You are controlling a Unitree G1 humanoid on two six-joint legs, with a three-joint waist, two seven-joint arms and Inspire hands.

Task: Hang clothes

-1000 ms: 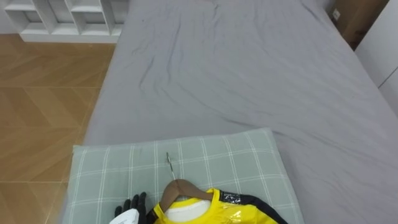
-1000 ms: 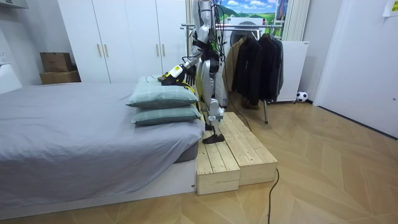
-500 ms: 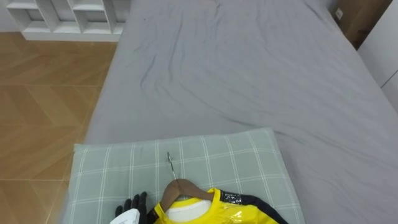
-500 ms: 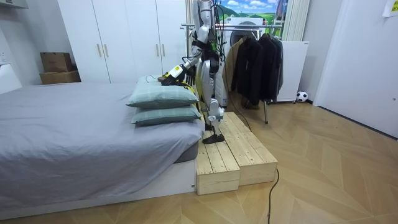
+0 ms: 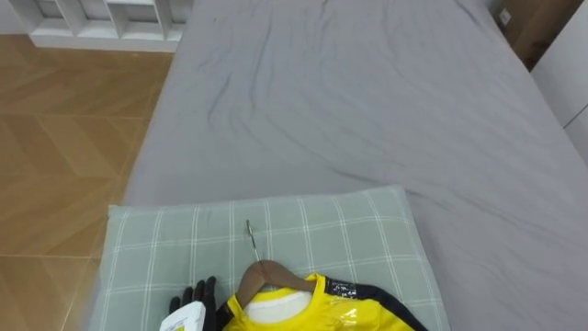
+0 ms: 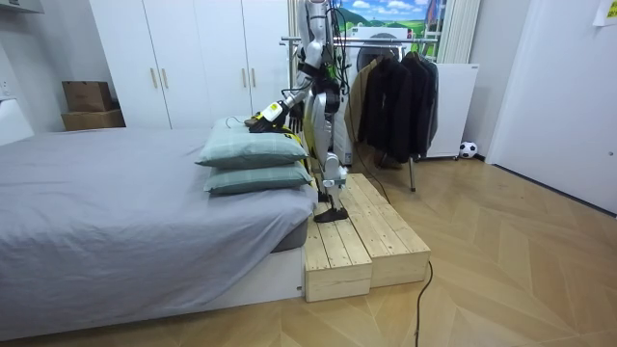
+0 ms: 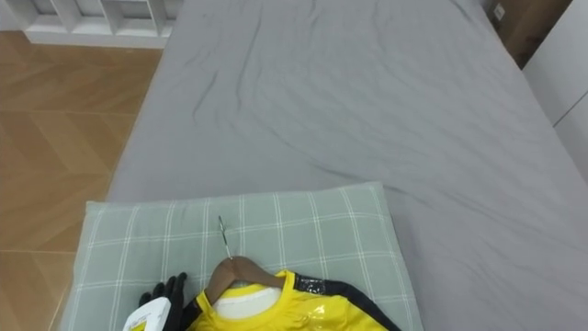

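Observation:
A yellow shirt (image 5: 303,311) with dark sleeve trim lies on a wooden hanger (image 5: 266,276) on the top green checked pillow (image 5: 312,230). The hanger's metal hook (image 5: 250,241) points toward the far end of the bed. My left hand (image 5: 197,298) rests at the shirt's left shoulder, at the bottom edge of the view, partly cut off. The right eye view gives the same: hand (image 7: 162,291), hanger (image 7: 234,270), shirt (image 7: 276,311). In the room view I stand on a wooden platform (image 6: 357,241) at the head of the bed, left arm over the pillows (image 6: 253,149).
The grey bed (image 5: 367,101) stretches ahead, wood floor (image 5: 64,129) to its left. A white shelf unit (image 5: 101,18) stands at the far left. Behind me is a clothes rail (image 6: 386,39) with dark jackets (image 6: 395,101).
The whole eye view has shifted slightly, which is the camera's own move. The shirt, hanger and left hand stay where they were.

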